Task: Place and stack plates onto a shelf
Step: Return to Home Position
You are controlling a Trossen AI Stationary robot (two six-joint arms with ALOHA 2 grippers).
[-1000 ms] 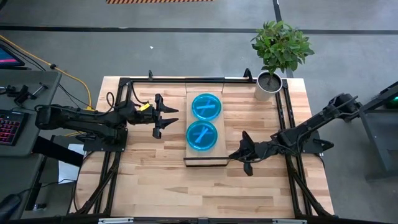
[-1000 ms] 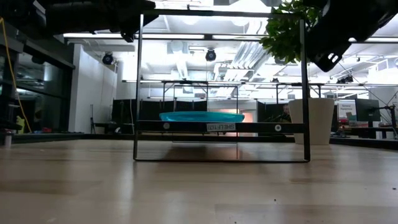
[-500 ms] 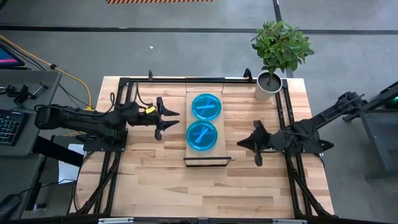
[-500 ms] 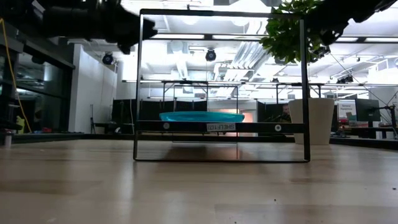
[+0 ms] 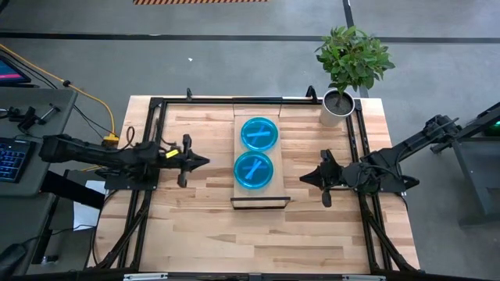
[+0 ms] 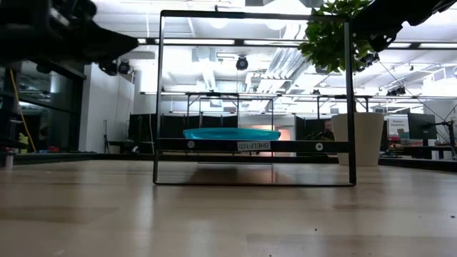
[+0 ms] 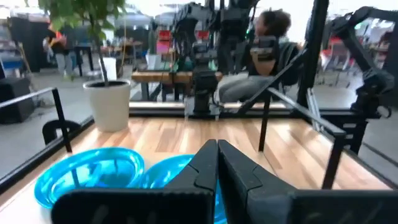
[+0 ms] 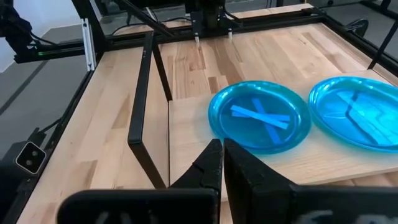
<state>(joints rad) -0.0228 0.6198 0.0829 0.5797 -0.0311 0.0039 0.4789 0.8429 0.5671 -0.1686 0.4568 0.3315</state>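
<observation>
You have two stacks of blue plates on the shelf [image 5: 260, 197], the far stack [image 5: 259, 133] and the near stack [image 5: 254, 170], close together; the plates in each cannot be counted; one white label [image 6: 254, 145] on the shelf's rail begins with "SHELF"; the left end effector [image 5: 195, 161] and right end effector [image 5: 305, 179], both clenched and empty, hover over the surface [image 5: 203, 226] on either side of the shelf.
</observation>
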